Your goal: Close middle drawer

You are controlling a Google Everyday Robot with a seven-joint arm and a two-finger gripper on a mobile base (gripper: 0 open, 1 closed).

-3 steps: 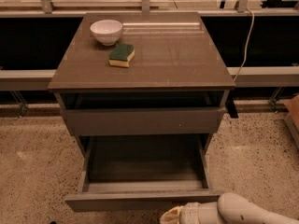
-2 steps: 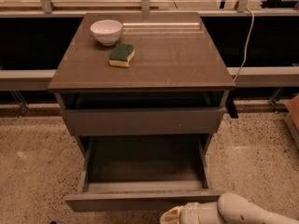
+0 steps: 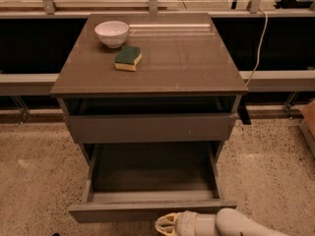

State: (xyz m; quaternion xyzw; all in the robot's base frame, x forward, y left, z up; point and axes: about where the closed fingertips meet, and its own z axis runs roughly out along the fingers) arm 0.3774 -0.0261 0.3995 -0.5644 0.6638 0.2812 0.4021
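Note:
The middle drawer (image 3: 123,211) is pulled far out of the grey-brown cabinet (image 3: 187,58), and its grey inside shows nothing in it. Its plain slab front runs along the bottom of the view. My gripper (image 3: 167,224), cream-coloured on a white arm, sits low at the bottom edge. It is just in front of the drawer front, right of its middle, close to or touching it. The uppermost drawer (image 3: 147,128) stands slightly ajar above. The lowest drawer is hidden below the open one.
A white bowl (image 3: 111,33) and a green-and-yellow sponge (image 3: 128,58) lie on the cabinet top at the back left. A white cable (image 3: 258,38) hangs at the right. A brown box edge (image 3: 309,122) shows at far right. The floor is speckled.
My gripper has shifted slightly left along the drawer front. The middle drawer stays pulled out about as far as before.

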